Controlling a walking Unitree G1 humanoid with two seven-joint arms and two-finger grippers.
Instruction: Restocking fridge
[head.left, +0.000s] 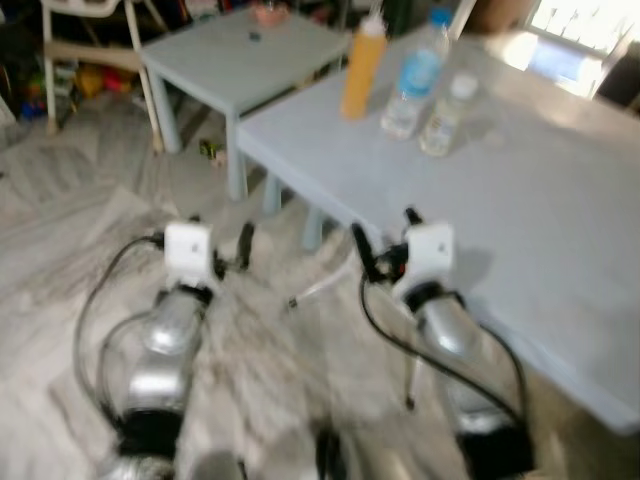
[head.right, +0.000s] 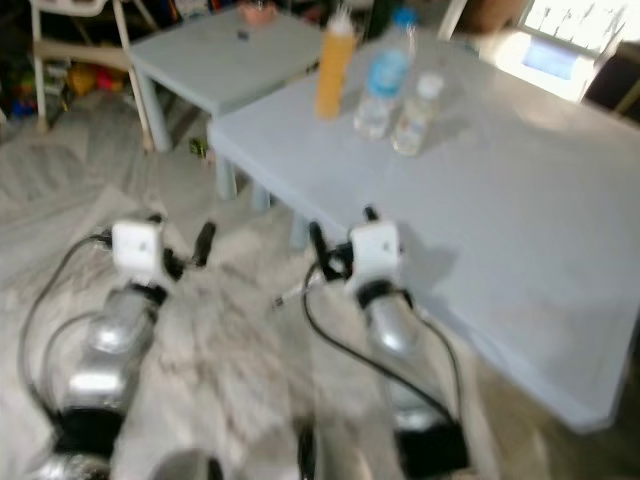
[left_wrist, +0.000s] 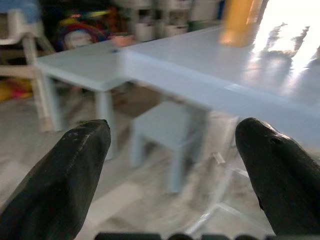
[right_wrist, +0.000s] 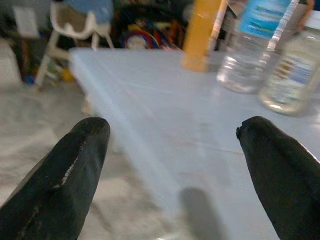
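Bottles are grouped on the pale blue table (head.left: 560, 210): an orange bottle (head.left: 362, 68), a blue-labelled water bottle (head.left: 412, 85) and a small clear bottle (head.left: 446, 112) (standing close together). The right gripper (head.left: 385, 245) is held wide open and empty at the table's near edge; the left gripper (head.left: 232, 248), likewise open and empty, is held over the floor, where a low stool (left_wrist: 170, 130) stands under the table

Two pale blue tables (head.left: 560, 210) on marbled floor (head.left: 60, 250), sunlit far corner.

Smooth glossy table (head.left: 560, 220), clear plastic bottles (head.left: 412, 85)
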